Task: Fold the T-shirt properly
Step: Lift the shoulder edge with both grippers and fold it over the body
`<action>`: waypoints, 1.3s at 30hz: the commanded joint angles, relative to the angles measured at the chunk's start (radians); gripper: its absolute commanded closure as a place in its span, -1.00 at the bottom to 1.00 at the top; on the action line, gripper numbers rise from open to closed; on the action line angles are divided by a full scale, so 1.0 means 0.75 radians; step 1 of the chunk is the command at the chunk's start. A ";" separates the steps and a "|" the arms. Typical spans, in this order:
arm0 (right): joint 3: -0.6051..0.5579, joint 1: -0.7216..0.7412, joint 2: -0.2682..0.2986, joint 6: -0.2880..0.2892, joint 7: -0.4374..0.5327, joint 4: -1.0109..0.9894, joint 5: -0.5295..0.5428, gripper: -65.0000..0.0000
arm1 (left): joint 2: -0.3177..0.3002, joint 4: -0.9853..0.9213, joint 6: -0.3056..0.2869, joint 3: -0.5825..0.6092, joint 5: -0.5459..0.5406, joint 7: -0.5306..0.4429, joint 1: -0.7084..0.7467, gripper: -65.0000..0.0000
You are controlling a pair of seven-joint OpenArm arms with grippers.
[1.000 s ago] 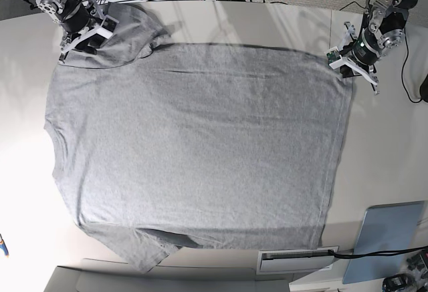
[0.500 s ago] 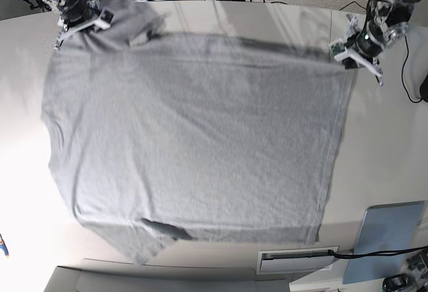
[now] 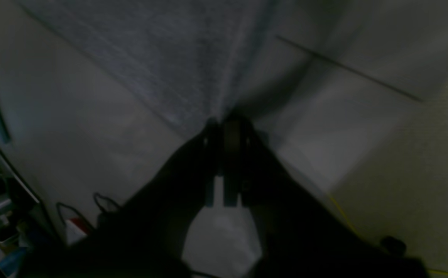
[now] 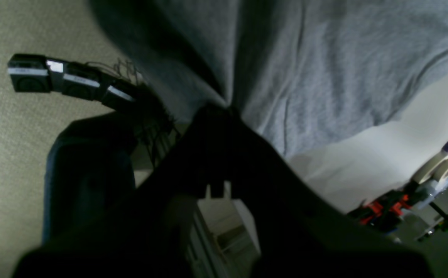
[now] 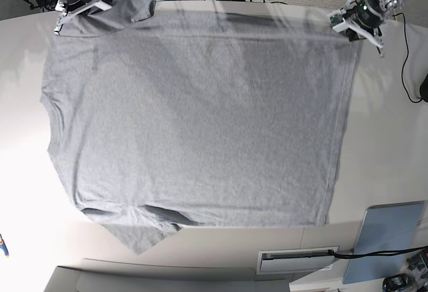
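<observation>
- The table (image 5: 388, 131) is lying pale under everything, and the T-shirt (image 5: 200, 118) is spreading plain side up across most of it, its far edge lifting off the surface between my two grippers.
- A sleeve (image 5: 137, 235) is folding under at the near edge, toward the base view's left.
- A light-blue panel (image 5: 388, 235) is sitting at the near corner, apart from the shirt.
- My left gripper (image 5: 353, 21) is clenching the far hem corner, fingers (image 3: 229, 154) pressing together on the cloth.
- My right gripper (image 5: 79, 6) is gripping the bunched shoulder by the far sleeve.
</observation>
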 commanded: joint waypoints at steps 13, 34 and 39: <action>0.010 -0.110 0.019 -0.043 -0.022 0.108 -0.012 1.00 | -0.011 0.109 -0.075 -0.230 -0.018 0.020 0.274 1.00; 0.010 0.232 0.007 -0.279 -0.015 0.182 -0.084 1.00 | -0.007 0.128 0.150 -0.230 -0.297 0.091 -0.010 1.00; 0.010 0.331 0.008 -0.278 0.002 0.181 0.001 1.00 | -0.007 0.105 0.133 -0.230 -0.354 0.090 -0.070 1.00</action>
